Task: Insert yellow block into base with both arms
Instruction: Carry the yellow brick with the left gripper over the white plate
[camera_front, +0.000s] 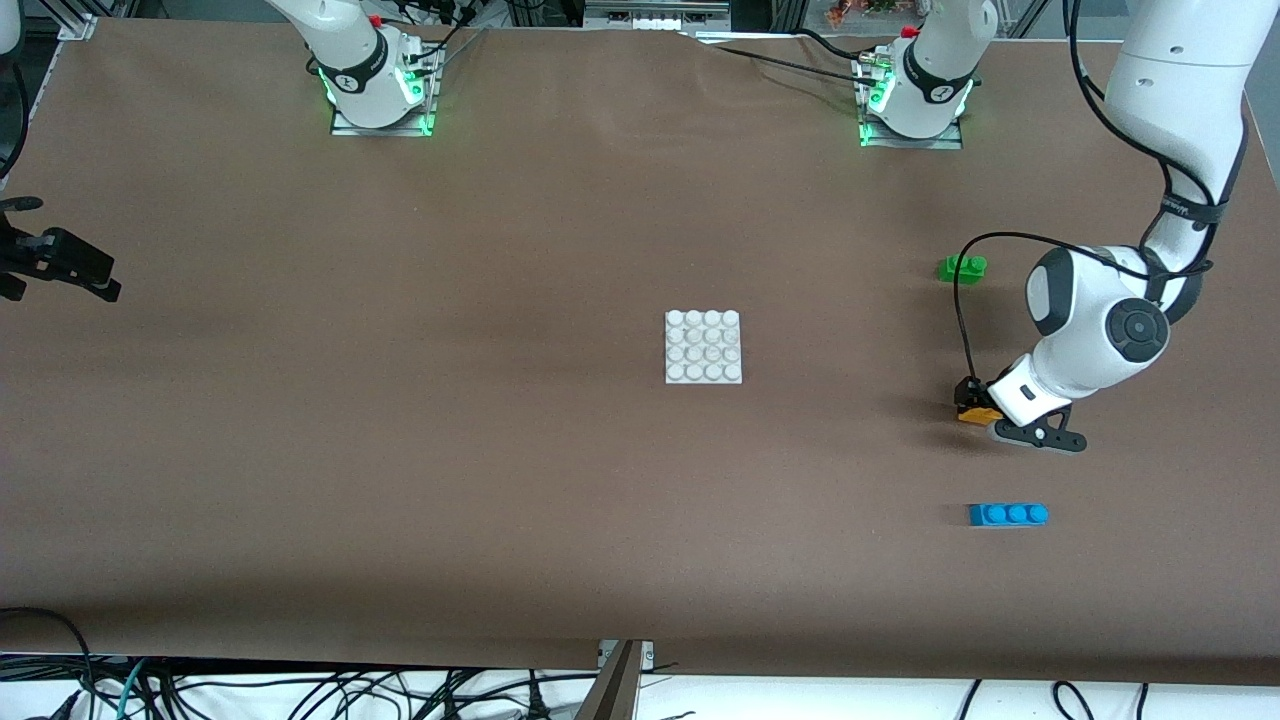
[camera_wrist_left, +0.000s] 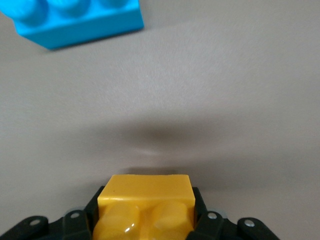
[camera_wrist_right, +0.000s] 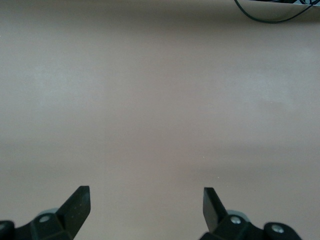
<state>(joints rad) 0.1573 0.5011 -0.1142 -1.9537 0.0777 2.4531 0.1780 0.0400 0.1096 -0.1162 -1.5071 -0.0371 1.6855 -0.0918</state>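
Note:
The yellow block is clamped between the fingers of my left gripper, low over the brown table toward the left arm's end. In the left wrist view the block fills the space between the black fingers, studs facing the camera. The white base lies flat at the table's middle, well apart from the block. My right gripper is open and empty at the right arm's end of the table; its wrist view shows the gripper over bare table only.
A green two-stud brick lies farther from the front camera than the left gripper. A blue three-stud brick lies nearer to it, and also shows in the left wrist view. Cables lie off the table's front edge.

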